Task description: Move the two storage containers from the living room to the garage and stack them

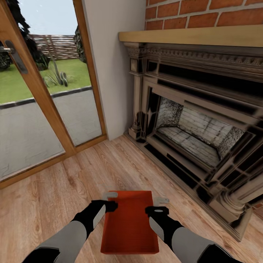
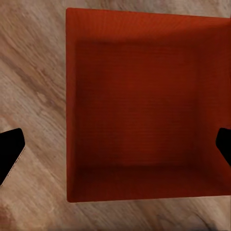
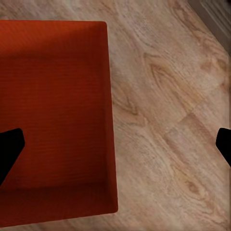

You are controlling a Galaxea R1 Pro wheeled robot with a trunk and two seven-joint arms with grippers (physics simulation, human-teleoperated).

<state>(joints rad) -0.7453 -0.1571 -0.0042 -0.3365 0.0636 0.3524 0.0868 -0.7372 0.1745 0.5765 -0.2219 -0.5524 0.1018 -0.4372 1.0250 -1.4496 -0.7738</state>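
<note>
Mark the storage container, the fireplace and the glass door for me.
storage container point(image 1: 129, 226): head view, on its ribbed inner base.
fireplace point(image 1: 197, 135): head view, on the firebox's brick back wall.
glass door point(image 1: 27, 135): head view, on the lower glass pane.

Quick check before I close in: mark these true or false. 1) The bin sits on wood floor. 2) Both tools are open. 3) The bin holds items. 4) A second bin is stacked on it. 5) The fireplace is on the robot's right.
1) True: the storage container rests on the wood plank floor.
2) True: the left tool and right tool each straddle a side wall, fingers apart.
3) False: its ribbed base is bare.
4) False: one bin is seen, nothing on top.
5) True: the fireplace stands to the right, the glass door to the left.
</note>
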